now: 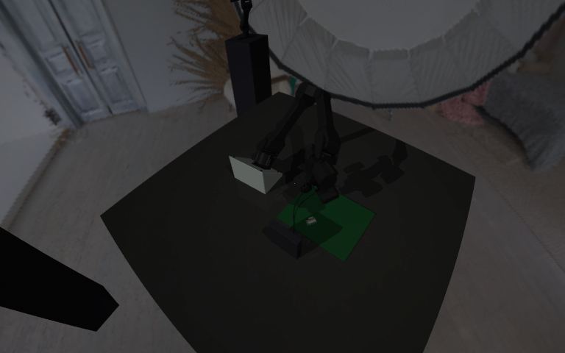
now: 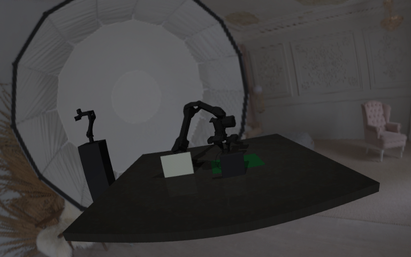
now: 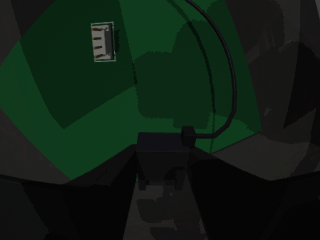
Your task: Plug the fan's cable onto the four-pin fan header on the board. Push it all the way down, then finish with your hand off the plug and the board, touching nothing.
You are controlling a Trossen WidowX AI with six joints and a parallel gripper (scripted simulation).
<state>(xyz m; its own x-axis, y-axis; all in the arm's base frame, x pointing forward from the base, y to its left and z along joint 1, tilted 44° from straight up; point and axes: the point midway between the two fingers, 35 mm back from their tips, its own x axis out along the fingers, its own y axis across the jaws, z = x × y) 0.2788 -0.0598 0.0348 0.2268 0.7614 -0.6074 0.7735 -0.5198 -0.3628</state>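
Here's the end effector (image 1: 315,189) (image 2: 225,150) (image 3: 162,151), pinching the black rectangular plug (image 3: 162,142) above the green flat board (image 1: 354,220) (image 2: 255,159) (image 3: 102,135), well in from the worktop's (image 1: 249,291) (image 2: 212,205) right-hand corner in the top view! A thin black cable (image 1: 294,212) (image 3: 234,90) curves from the plug. And the white four-pin header (image 1: 310,220) (image 3: 103,42)? Unplugged, pins showing, apart from the plug!
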